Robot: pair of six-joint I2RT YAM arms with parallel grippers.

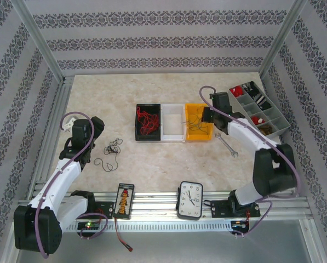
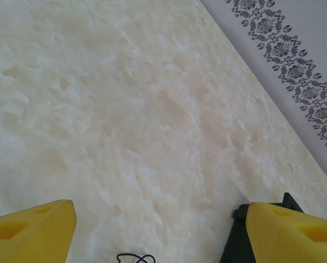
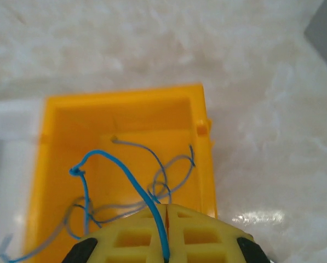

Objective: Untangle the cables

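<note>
Jaws of the left gripper [image 2: 158,233] stand wide apart over the pale marble-patterned tabletop [image 2: 152,109], with thin black looped wires [image 1: 113,149] lying loose near it. Farther out, the right gripper [image 3: 166,219] is pinched tight on a thin blue wire [image 3: 125,175] that trails into the yellow plastic bin [image 3: 207,164] below. Thin red wires [image 1: 147,120] lie in the black plastic bin [image 1: 138,136] at the row's other end.

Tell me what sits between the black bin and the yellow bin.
A white bin sits there, side by side in one row with the black bin on its left and the yellow bin on its right. This shows in the top view.
</note>
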